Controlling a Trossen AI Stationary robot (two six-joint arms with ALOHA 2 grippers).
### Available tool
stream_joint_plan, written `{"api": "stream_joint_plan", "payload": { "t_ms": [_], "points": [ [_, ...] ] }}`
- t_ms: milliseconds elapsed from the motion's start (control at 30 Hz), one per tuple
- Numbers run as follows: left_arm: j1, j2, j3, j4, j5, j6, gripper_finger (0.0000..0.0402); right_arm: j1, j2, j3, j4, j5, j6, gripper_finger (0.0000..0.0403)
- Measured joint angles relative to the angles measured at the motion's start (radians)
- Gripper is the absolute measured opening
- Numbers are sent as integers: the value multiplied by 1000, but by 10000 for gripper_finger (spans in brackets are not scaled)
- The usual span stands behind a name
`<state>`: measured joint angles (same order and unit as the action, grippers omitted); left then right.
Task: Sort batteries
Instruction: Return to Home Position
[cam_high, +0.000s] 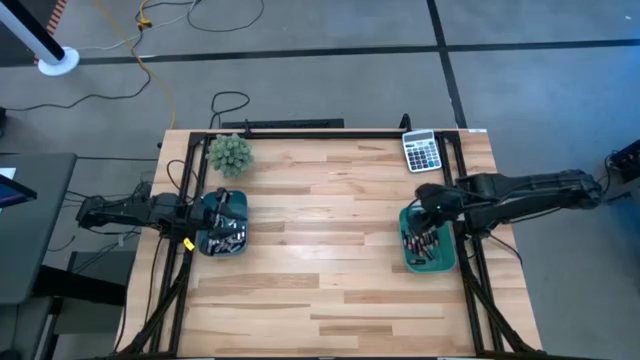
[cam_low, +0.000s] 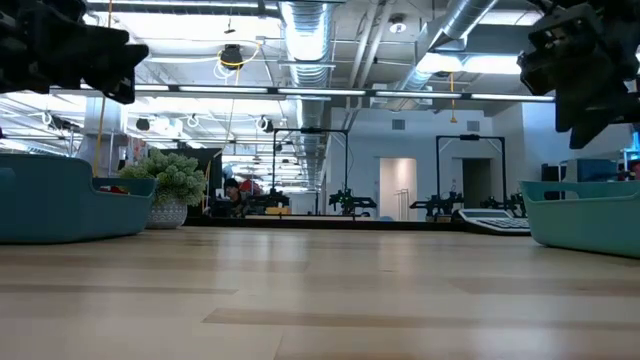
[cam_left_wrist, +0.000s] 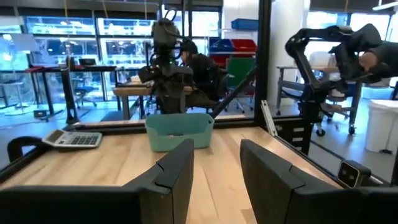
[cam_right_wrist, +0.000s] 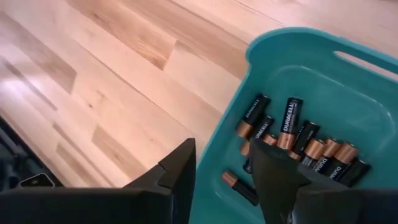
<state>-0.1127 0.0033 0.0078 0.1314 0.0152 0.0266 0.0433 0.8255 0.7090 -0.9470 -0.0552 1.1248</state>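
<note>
right teal bin (cam_right_wrist: 280, 53) — black, coppery batteries (cam_right_wrist: 289, 124)

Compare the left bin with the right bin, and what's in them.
The left bin holds silvery-grey batteries; the right bin holds black-and-copper batteries. The left bin sits near the plant, the right bin near the calculator. Both are teal tubs, with the left gripper and right gripper each open above its own.

Grey floor (cam_high: 540, 110); exposed ceiling ducts (cam_low: 303, 30); lit doorway (cam_low: 397, 187); distant workbenches (cam_left_wrist: 127, 92).
</note>
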Motion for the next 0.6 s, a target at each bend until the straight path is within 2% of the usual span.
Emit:
{"api": "stream_joint_plan", "payload": {
  "t_ms": [167,333,600],
  "points": [
    [0,0,0,-7,5,7,128,0,-18,0,0,0,0,162],
    [0,1,0,-40,3,-79,128,1,-15,0,0,0,-2,162],
    [1,12,16,-124,-32,-103,128,-4,-15,0,-6,0,-106,162]
  ]
}}
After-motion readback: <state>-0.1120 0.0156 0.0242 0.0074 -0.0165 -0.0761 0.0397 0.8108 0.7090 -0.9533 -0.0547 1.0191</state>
